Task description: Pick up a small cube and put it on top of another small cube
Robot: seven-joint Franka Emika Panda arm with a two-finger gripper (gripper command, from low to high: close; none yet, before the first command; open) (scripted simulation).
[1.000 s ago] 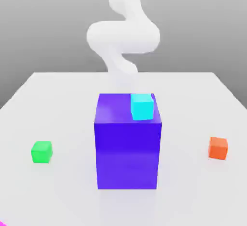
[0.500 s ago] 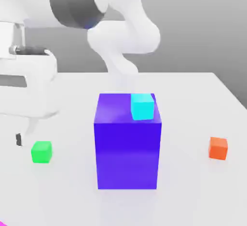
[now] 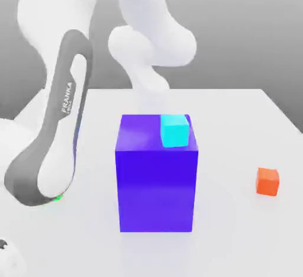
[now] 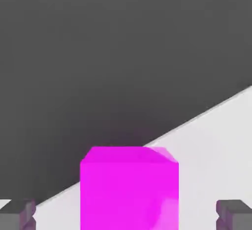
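Arm: I see its white link (image 3: 56, 122) sweeping low at the exterior view's left.
Centre: cyan cube (image 3: 175, 131) atop big purple block (image 3: 156, 178).
Right: orange cube (image 3: 267, 182) on table (image 3: 237, 122).

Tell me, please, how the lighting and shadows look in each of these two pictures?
Exterior view: soft, even light; the purple block shows a paler top and a darker front, and a faint reflection on the white table below it. Hand view: the magenta cube glows against a dark backdrop, between the pincer fingertips.
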